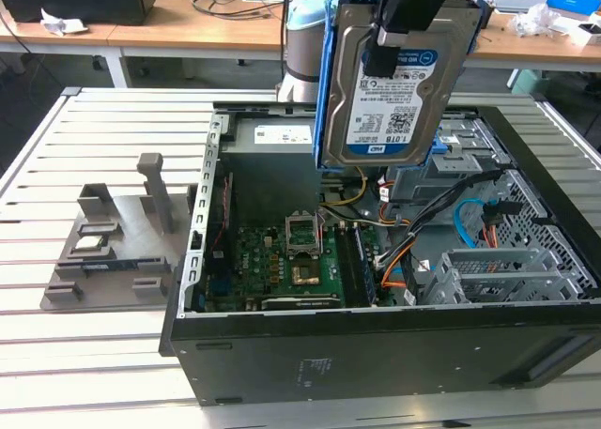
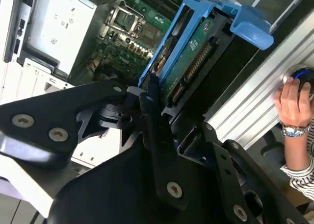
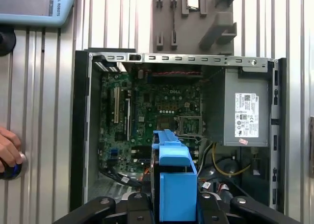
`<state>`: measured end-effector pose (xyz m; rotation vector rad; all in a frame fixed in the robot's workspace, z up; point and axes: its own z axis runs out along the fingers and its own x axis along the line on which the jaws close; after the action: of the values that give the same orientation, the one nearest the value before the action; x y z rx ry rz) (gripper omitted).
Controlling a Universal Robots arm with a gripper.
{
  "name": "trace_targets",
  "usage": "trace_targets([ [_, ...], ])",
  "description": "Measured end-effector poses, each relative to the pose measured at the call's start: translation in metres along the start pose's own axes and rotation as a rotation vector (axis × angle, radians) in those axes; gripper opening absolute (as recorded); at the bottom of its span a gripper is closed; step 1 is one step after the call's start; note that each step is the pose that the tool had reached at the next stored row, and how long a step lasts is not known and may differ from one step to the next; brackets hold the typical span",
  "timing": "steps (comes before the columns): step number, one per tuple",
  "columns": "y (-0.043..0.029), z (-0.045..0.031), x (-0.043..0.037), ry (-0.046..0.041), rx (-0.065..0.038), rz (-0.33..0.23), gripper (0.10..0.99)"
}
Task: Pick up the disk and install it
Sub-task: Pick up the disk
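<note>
we see the gripper (image 1: 387, 52), partly cut off from sight, clamped on the disk (image 1: 399, 105) above the open computer case (image 1: 376, 354).

A: The disk (image 1: 399, 82)?
B: Silver, with a white-and-blue label (image 1: 390, 110) and a plain blue frame (image 1: 329, 91).
A: The computer?
B: Green motherboard (image 1: 282, 265), black case (image 1: 376, 354), orange and blue cables (image 1: 402, 258).
A: Around it?
B: Grey ribbed bench (image 1: 94, 119), grey fixture plate (image 1: 113, 251).
A: The sleeve (image 2: 299, 172)?
B: Black-and-white stripes.

Bright, even room light w/ soft shadows.
</note>
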<state>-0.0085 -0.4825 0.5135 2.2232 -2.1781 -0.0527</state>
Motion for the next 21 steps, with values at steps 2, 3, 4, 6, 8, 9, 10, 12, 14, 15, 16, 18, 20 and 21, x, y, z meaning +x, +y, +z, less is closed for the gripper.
trace_targets([
  [2,0.0003,0.0002,0.0128,0.0015,0.000,0.000,0.365],
  [3,0.0003,0.0002,0.0172,0.0021,0.000,0.000,0.365],
  [4,0.0004,0.0003,0.0210,0.0023,0.000,0.000,0.365],
  [6,0.0007,0.0006,0.0353,0.0030,0.000,0.000,0.365],
  [8,0.0008,0.0008,0.0430,0.0034,0.000,0.000,0.365],
  [9,0.0004,0.0014,0.0480,0.0032,0.000,0.000,0.365],
  [10,-0.0016,0.0017,0.0504,0.0032,0.000,0.000,0.365],
  [12,-0.0111,0.0021,0.0537,0.0033,0.000,0.000,0.365],
  [14,-0.0345,0.0023,0.0570,0.0033,-0.001,0.000,0.365],
  [15,-0.0438,0.0023,0.0580,0.0033,-0.002,0.000,0.365],
  [16,-0.0546,0.0025,0.0591,0.0032,-0.003,0.000,0.365],
  [18,-0.0653,0.0028,0.0601,0.0032,-0.004,0.000,0.365],
  [20,-0.0806,0.0042,0.0611,0.0031,-0.006,0.000,0.365],
  [21,-0.0878,0.0054,0.0615,0.0031,-0.008,0.000,0.365],
])
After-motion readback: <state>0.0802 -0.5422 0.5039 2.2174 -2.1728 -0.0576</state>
